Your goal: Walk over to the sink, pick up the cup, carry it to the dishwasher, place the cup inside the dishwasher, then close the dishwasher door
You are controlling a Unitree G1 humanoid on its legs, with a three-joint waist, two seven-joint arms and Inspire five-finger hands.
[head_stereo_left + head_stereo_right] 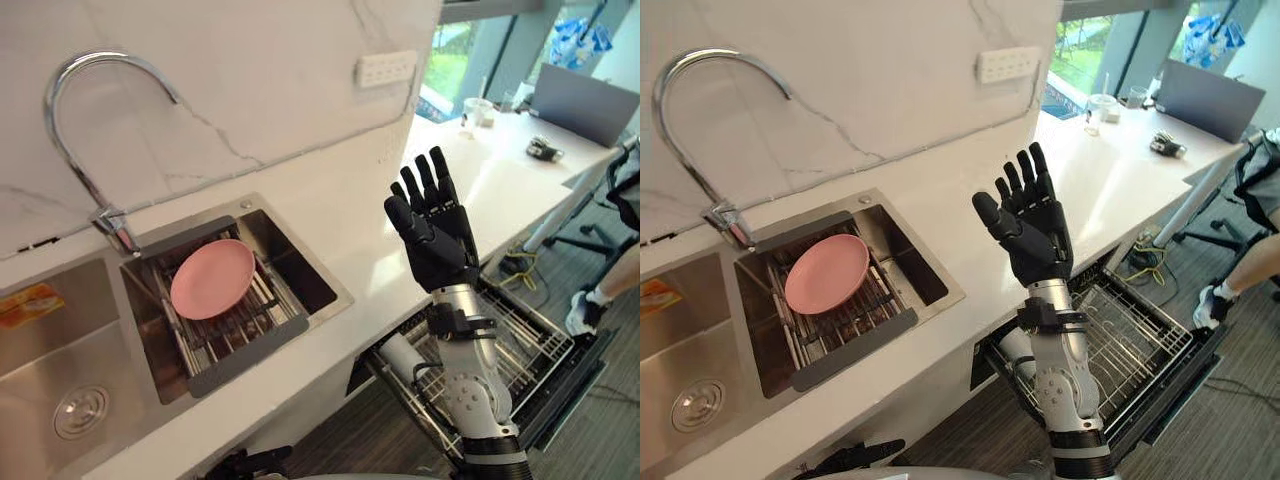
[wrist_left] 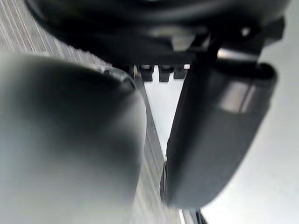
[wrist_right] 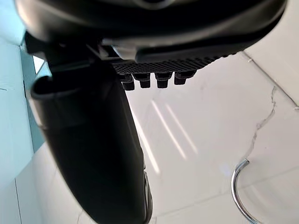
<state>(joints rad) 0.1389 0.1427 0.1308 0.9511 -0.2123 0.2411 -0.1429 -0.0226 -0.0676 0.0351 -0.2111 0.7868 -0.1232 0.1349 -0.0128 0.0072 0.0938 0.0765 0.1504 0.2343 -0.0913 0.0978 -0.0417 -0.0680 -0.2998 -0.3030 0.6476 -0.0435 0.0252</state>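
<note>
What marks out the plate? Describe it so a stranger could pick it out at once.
Find the steel sink in the white counter, below the curved tap. A dark rack sits across its right basin, and the plate lies on that rack. It is the one round, pink thing among grey metal.

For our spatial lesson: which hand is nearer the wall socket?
Right. The right hand is raised over the counter in front of the socket; the left hand hangs low beneath the counter's edge.
</note>
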